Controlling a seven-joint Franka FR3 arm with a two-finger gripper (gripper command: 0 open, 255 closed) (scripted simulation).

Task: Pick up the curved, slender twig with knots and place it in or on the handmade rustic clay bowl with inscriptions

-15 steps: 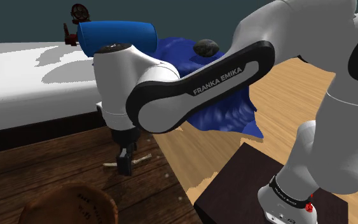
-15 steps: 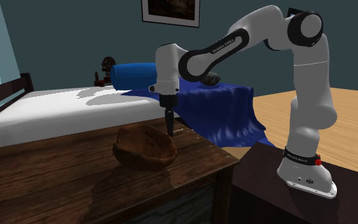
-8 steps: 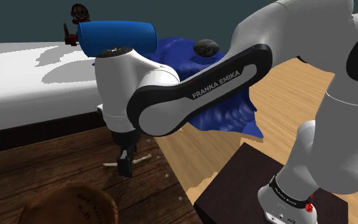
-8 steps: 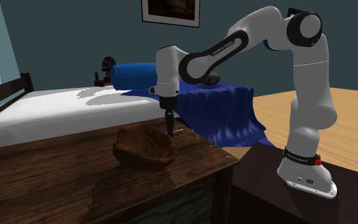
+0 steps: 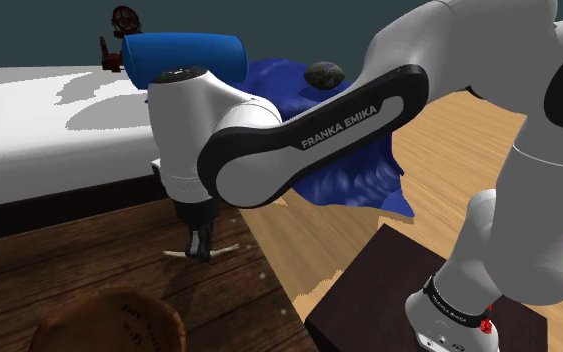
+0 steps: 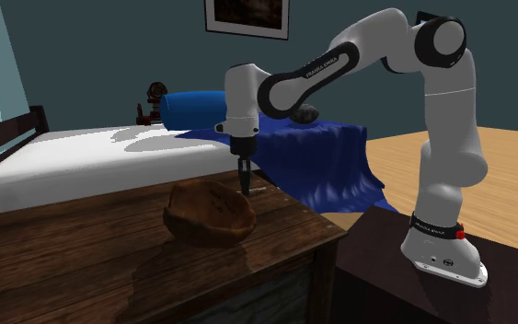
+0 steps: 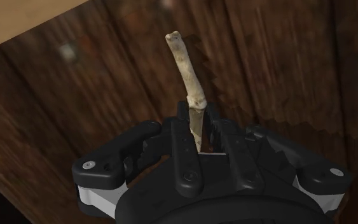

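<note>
Grasping the twig (image 7: 185,70) around its middle, the end effector (image 7: 196,135) is clenched on it, low at the desk (image 5: 89,270). I am aiming to lift straight and slowly, since so thin a twig could pivot, before heading to the bowl (image 6: 209,214).

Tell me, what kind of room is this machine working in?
Probably a bedroom: a white-topped bed, a blue bolster pillow and a blue blanket draped over it, plus a framed picture on the dark wall.
</note>
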